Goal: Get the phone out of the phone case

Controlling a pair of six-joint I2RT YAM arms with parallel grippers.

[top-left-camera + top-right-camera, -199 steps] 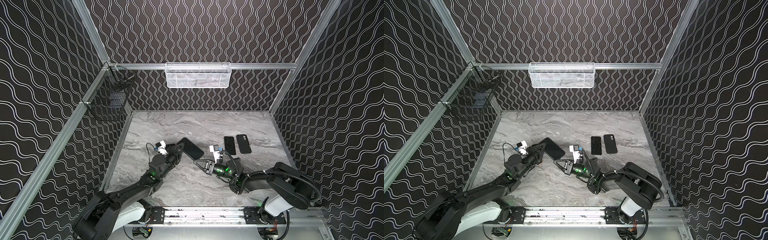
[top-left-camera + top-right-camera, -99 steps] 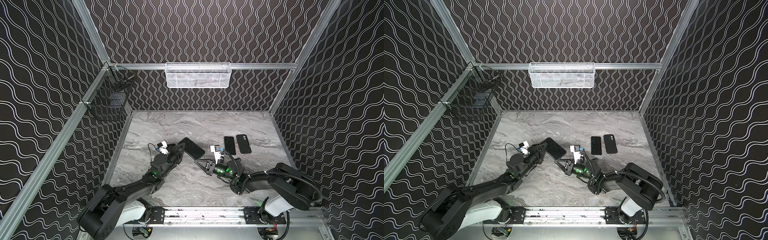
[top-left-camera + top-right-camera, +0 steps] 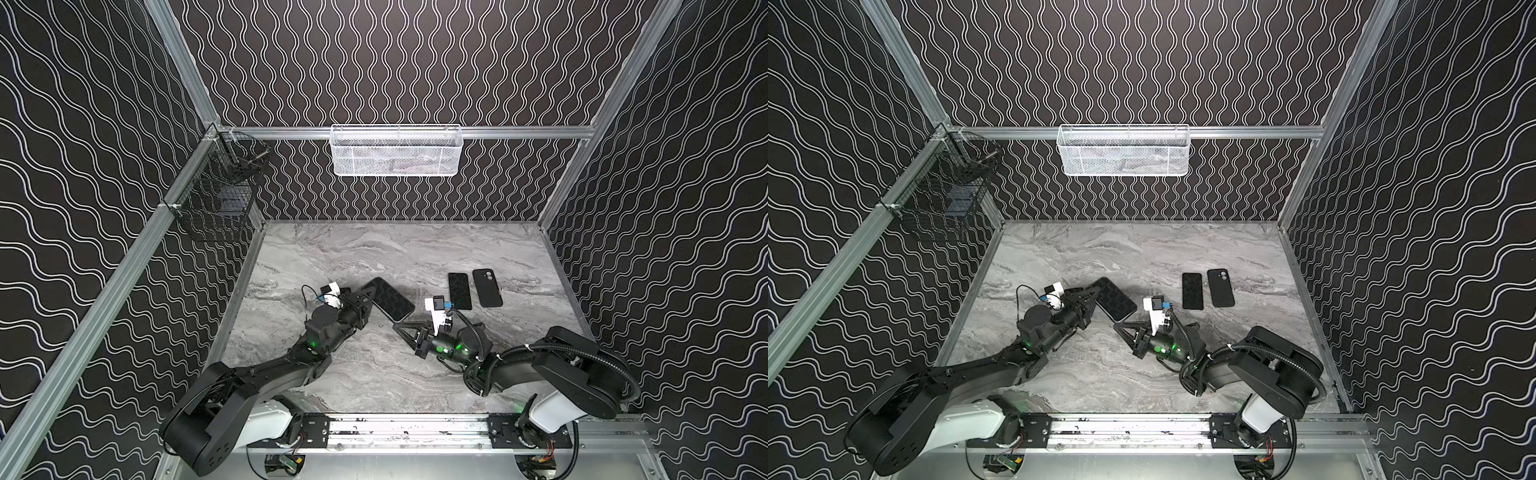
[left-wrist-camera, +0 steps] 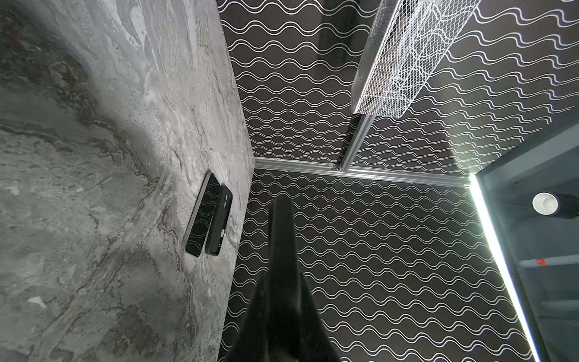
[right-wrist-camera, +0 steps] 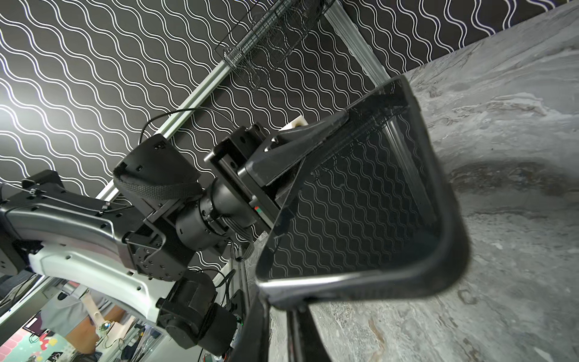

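Black phone case (image 5: 445, 194), phone (image 5: 360, 203) seated inside, was gripped at both ends over the marbled table (image 3: 374, 249): my left gripper (image 3: 366, 297) clamped shut on its far-left end, my right gripper (image 3: 398, 325) pinched shut on the near-right corner, both arms stretched low and forward. Long axis ran diagonally, far-left to near-right, screen upward. Right gripper's exact bite was cropped in its wrist view.

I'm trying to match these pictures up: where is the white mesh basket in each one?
Top view: white mesh basket upper middle, on the back rail.
Top view: the basket again upper middle.
Left wrist: basket upper right, tilted.
Right wrist: not in it.
Shared landmark: grey marble tabletop.
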